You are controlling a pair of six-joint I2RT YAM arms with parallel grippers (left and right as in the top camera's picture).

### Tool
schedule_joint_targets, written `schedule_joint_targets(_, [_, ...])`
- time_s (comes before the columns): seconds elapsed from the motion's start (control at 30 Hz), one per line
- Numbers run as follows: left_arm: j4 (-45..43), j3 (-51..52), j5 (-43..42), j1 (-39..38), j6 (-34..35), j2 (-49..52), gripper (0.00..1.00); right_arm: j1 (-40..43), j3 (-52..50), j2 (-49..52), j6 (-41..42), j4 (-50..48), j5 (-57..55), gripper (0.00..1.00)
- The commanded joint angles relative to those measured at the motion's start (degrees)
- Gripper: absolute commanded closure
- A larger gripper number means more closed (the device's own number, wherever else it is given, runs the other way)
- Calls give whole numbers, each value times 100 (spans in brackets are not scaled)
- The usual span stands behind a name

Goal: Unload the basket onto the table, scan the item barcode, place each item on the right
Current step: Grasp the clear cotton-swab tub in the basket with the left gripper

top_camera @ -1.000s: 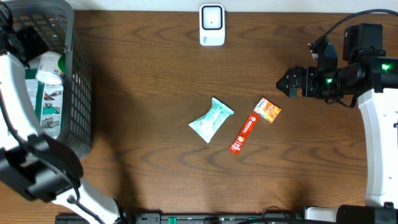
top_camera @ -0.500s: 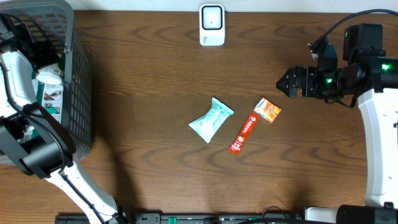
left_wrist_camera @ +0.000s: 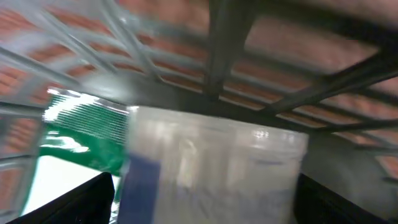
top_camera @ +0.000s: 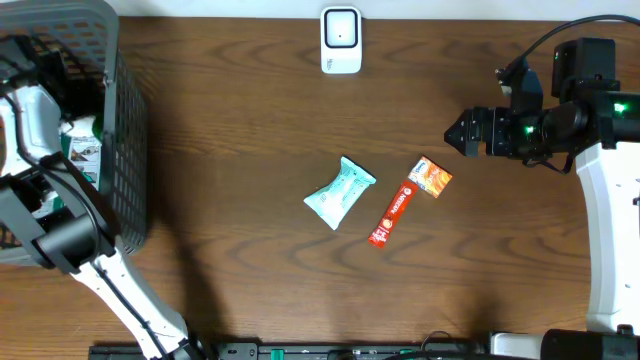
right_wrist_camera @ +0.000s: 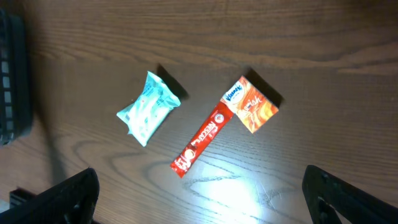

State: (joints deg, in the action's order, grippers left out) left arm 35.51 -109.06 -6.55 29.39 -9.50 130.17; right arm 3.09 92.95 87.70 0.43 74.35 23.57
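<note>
My left gripper [left_wrist_camera: 205, 205] is down inside the grey basket [top_camera: 130, 150] at the table's left edge. Its jaws stand wide, one finger on either side of a blurred white pack with a blue stripe [left_wrist_camera: 211, 168]. A green and white packet [left_wrist_camera: 74, 137] lies just left of that pack. The white barcode scanner [top_camera: 340, 40] stands at the far edge of the table, in the middle. My right gripper [top_camera: 458, 132] hovers open over the right side of the table, with nothing between its fingers.
A teal packet [top_camera: 340, 192], a red stick sachet [top_camera: 392, 212] and a small orange tissue box [top_camera: 431, 177] lie together mid-table, all seen in the right wrist view too. The basket's mesh walls [left_wrist_camera: 224, 56] close in tightly around my left gripper.
My left arm has reached further into the basket, and it now partly covers the white pack. The right arm and the items on the table have not moved.
</note>
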Motion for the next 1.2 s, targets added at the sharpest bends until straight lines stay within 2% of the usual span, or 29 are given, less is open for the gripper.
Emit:
schedule_joint_targets(0.0, [42, -42, -35, -7, -142, 249, 17, -9, 101, -4, 35, 2, 26, 1])
schedule_joint_targets(0.13, [-26, -39, -35, -9, -140, 136, 26, -9, 101, -4, 35, 2, 26, 1])
schedule_joint_targets(0.2, [-118, -48, -31, -2, -142, -57, 36, -9, 101, -4, 35, 4, 26, 1])
schedule_joint_targets(0.23, [-153, -48, -31, 2, -142, -175, 37, -9, 101, -4, 35, 2, 26, 1])
schedule_joint_targets(0.67, [-216, -48, -31, 33, 0, -2192, 37, -9, 101, -4, 35, 4, 26, 1])
schedule_joint_targets(1.03, [754, -48, -37, 11, 911, -4087, 37, -9, 101, -4, 35, 4, 26, 1])
schedule_joint_targets(1.17, [1045, -48, -37, -59, 964, -4551, 37, -9, 101, -4, 35, 4, 26, 1])
